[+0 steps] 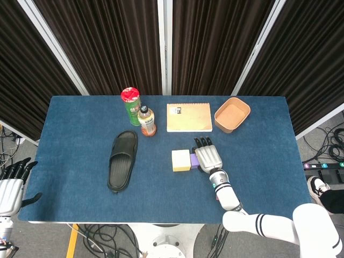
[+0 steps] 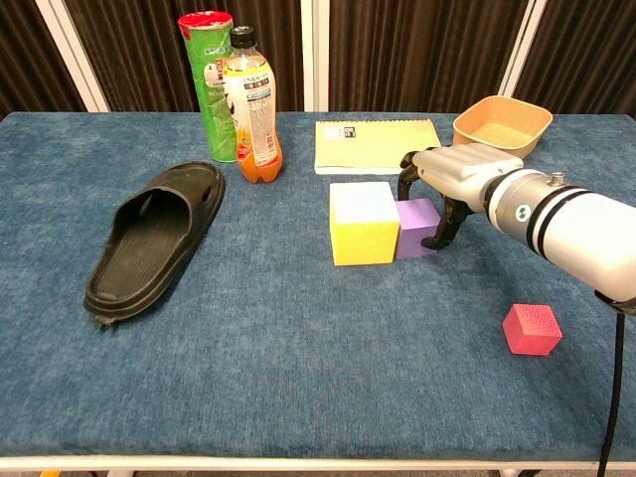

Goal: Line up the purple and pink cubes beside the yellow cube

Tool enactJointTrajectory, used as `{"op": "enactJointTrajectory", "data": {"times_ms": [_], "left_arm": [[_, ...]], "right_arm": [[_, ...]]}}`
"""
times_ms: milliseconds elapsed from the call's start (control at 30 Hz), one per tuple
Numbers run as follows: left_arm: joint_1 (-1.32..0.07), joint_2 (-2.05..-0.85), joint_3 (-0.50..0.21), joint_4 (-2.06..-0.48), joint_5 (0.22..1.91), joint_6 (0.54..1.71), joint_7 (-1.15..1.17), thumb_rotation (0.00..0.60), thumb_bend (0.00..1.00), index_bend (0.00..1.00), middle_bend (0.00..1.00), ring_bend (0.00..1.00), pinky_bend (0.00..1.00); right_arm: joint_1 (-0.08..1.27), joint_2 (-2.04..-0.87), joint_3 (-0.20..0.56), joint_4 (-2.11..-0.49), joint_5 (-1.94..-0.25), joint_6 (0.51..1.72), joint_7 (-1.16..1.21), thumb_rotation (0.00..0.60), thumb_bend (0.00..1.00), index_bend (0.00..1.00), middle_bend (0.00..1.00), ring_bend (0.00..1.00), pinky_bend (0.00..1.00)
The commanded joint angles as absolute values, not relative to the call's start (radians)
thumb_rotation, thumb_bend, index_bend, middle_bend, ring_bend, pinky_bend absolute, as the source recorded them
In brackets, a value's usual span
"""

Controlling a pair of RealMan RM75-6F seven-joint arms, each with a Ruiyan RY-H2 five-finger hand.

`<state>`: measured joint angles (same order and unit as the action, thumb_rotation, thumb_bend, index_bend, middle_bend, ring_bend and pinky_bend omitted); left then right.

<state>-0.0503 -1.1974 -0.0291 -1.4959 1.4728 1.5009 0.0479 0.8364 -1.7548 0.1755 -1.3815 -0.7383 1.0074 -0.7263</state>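
The yellow cube (image 2: pixel 363 222) (image 1: pixel 180 160) stands mid-table. Touching its right face is the smaller purple cube (image 2: pixel 417 227), which sits on the cloth. My right hand (image 2: pixel 452 184) (image 1: pixel 207 157) grips the purple cube, with fingers curled over its far side and the thumb on its near face. In the head view the hand covers most of that cube. The pink cube (image 2: pixel 532 329) lies alone near the front right; in the head view my right forearm hides it. My left hand (image 1: pixel 9 188) hangs off the table's left front corner, fingers apart and holding nothing.
A black slipper (image 2: pixel 154 243) lies at the left. A green can (image 2: pixel 207 89) and an orange drink bottle (image 2: pixel 251 104) stand at the back. A yellow notebook (image 2: pixel 378 146) and a tan bowl (image 2: pixel 502 124) sit just behind the cubes.
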Motion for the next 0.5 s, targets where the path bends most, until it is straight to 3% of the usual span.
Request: {"op": "enactJointTrajectory", "data": {"times_ms": [33, 367, 500], "left_arm": [[-0.05, -1.199, -0.029, -1.494, 1.473, 1.501, 0.047, 0.6, 0.0, 0.22, 0.22, 0.15, 0.17], [-0.048, -1.201, -0.029, -1.486, 1.472, 1.5, 0.04, 0.6, 0.0, 0.22, 0.22, 0.15, 0.17], [-0.047, -1.202, -0.03, -1.484, 1.474, 1.502, 0.039, 0.6, 0.0, 0.22, 0.22, 0.15, 0.17]], "right_arm": [[0.839, -1.761, 0.181, -1.376, -0.741, 1.012, -0.723, 0.6, 0.23, 0.51, 0.05, 0.0, 0.0], [0.838, -1.776, 0.178, -1.365, -0.743, 1.02, -0.728, 0.6, 0.22, 0.42, 0.04, 0.0, 0.0], [0.834, -1.772, 0.174, -1.372, -0.745, 1.021, -0.728, 0.6, 0.22, 0.33, 0.04, 0.0, 0.0]]}}
